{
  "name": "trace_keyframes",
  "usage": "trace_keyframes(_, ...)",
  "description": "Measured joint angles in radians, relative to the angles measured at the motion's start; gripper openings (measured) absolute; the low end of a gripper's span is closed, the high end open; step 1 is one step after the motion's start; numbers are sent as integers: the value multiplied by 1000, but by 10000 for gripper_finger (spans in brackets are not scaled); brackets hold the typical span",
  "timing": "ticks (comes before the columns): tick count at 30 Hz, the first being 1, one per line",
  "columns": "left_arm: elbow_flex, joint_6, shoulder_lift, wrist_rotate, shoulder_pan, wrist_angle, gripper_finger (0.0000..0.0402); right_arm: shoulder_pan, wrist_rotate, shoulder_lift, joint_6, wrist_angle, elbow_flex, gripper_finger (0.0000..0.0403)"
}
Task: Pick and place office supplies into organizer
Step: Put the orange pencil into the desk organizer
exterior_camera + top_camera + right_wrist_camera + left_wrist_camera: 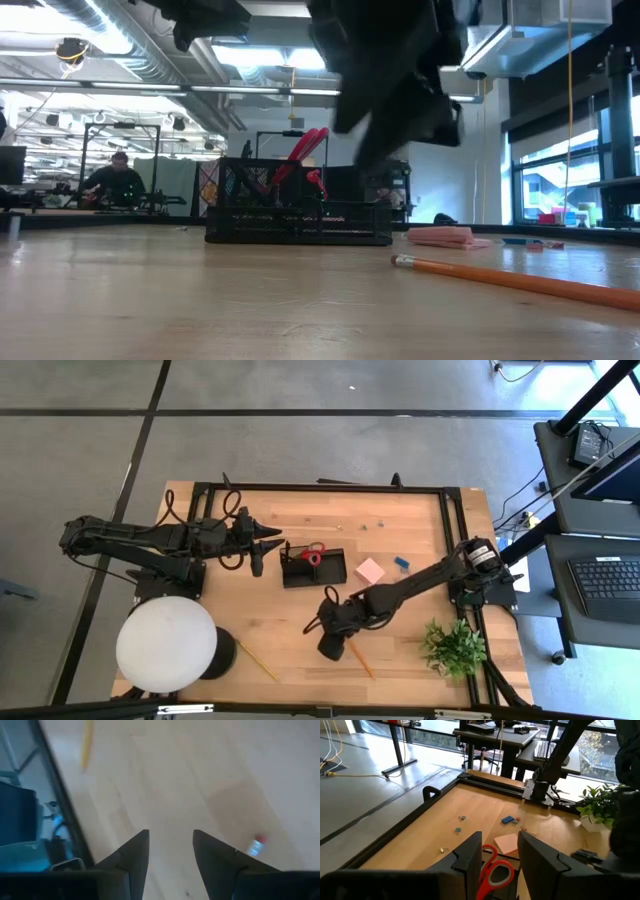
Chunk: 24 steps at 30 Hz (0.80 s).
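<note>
Nearest to the low camera lay a yellowish pencil (510, 280) on the table (400, 530), its eraser end toward the middle. Above that spot the right arm reached in from the right side, and the right tool (330, 647) pointed down close over the wood beside the pencil, its two fingers (135, 852) parted with nothing between them. The left arm stretched in from the left, and the left tool (262, 550) hovered just beside the organizer (313, 567), also partly open and empty. A big white round lamp (166, 642) stood at the near left corner, and a green plant (453, 646) at the near right. Inside the black organizer the red-handled scissors (313, 553) stood upright. A pink sticky-note block (370, 570) lay just right of the organizer, and a tiny blue piece (401, 564) near it. A second pencil (258, 660) lay near the lamp.
</note>
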Motion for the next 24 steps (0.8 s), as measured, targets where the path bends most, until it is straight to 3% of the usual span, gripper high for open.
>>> trace_keyframes(6, 0, 1, 0, 13, 0, 0, 120, -1, -2, 0, -9, 55, 0, 157)
trace_keyframes(11, 0, 1, 0, 25, 0, 0, 120, 0, 125, 0, 70, -49, 3, 157)
trace_keyframes(17, 0, 2, 0, 26, 0, 0, 120, 25, 220, 31, 109, -278, 135, 157)
trace_keyframes(21, 0, 2, 0, 26, 0, -6, 120, 18, 229, 84, 129, -424, 198, 157)
trace_keyframes(24, 0, 1, 0, 28, 0, -14, 120, 13, 230, 126, 130, -424, 206, 157)
